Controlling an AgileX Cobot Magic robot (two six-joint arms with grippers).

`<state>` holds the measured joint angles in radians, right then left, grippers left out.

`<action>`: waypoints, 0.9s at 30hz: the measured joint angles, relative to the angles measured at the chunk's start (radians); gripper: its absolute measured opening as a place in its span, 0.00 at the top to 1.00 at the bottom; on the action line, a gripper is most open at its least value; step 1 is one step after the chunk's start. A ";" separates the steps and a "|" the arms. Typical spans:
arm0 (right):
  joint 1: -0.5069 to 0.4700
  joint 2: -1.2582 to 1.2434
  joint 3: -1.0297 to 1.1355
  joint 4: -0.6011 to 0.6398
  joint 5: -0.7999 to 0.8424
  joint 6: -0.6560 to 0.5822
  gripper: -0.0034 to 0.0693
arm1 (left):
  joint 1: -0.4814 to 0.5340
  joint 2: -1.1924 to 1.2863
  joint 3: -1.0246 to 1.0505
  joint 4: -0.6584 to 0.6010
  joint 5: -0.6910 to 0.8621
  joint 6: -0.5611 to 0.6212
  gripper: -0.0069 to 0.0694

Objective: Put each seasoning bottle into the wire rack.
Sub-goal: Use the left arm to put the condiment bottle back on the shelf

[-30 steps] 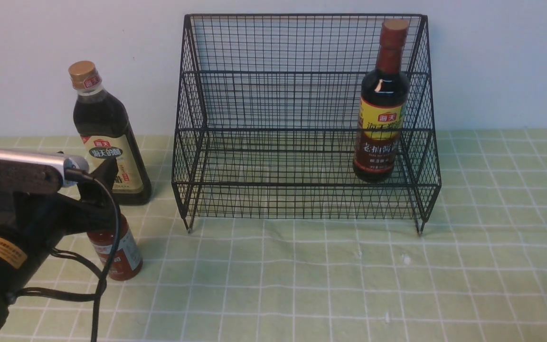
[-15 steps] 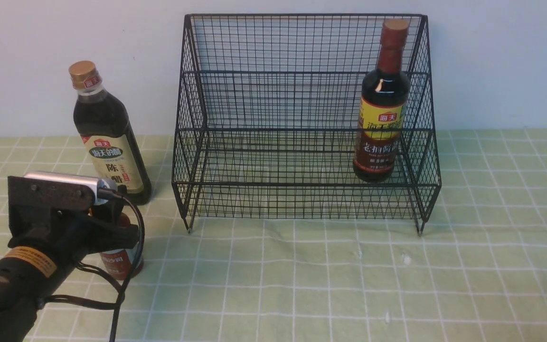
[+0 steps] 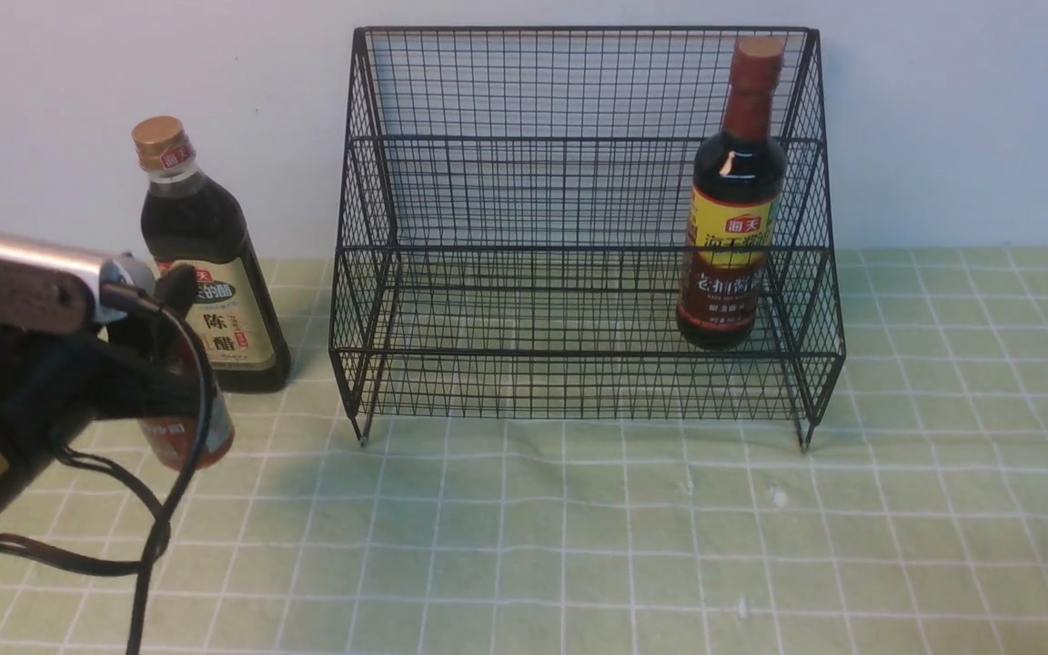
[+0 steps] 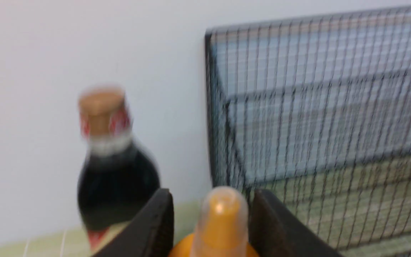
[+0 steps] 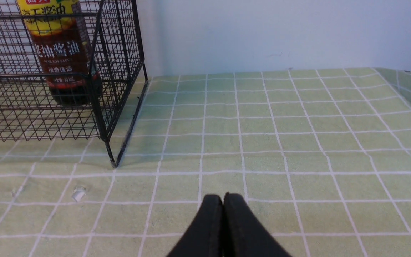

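Wire rack (image 3: 533,91) holds the yellow-label bottle (image 3: 730,264); left fingers (image 4: 155,225) pinch the red-sauce bottle (image 3: 169,441), right fingers (image 5: 211,225) pressed together.

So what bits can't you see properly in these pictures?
Small red-sauce bottle: in the front view the left arm covers its top; the left wrist view shows only its yellow nozzle in the left hand, the rest below the edge.
Gold-cap bottle: blurred in the left wrist view, label unreadable.
Right hand: missing from the front view; its wrist view shows only shut tips.
Yellow-label bottle: cap cut off in the right wrist view.
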<state>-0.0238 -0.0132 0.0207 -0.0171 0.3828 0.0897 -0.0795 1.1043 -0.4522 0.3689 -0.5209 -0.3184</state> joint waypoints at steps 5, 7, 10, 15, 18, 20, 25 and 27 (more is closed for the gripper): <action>0.000 0.000 0.000 0.000 0.000 0.000 0.97 | -0.001 -0.030 -0.144 0.204 0.023 -0.267 0.57; 0.000 0.000 0.000 0.000 0.000 0.000 0.97 | -0.016 -0.020 -0.196 0.280 0.023 -0.352 0.57; 0.000 0.000 0.000 0.000 0.000 0.000 0.97 | -0.068 0.020 -0.272 0.351 0.023 -0.413 0.57; 0.000 0.000 0.000 0.000 0.000 0.000 0.97 | -0.170 0.158 -0.383 0.379 0.064 -0.396 0.57; 0.000 0.000 0.000 0.000 0.000 0.000 0.97 | -0.200 0.242 -0.428 0.379 0.080 -0.377 0.57; 0.000 0.000 0.000 0.000 0.000 0.000 0.97 | -0.210 0.289 -0.454 0.378 0.080 -0.370 0.57; 0.000 0.000 0.000 0.000 0.000 0.000 0.97 | -0.213 0.389 -0.502 0.375 0.079 -0.357 0.57; 0.000 0.000 0.000 0.000 0.000 0.000 0.97 | -0.213 0.411 -0.507 0.373 0.080 -0.357 0.57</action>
<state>-0.0238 -0.0132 0.0207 -0.0171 0.3828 0.0897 -0.2920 1.5149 -0.9597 0.7421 -0.4414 -0.6758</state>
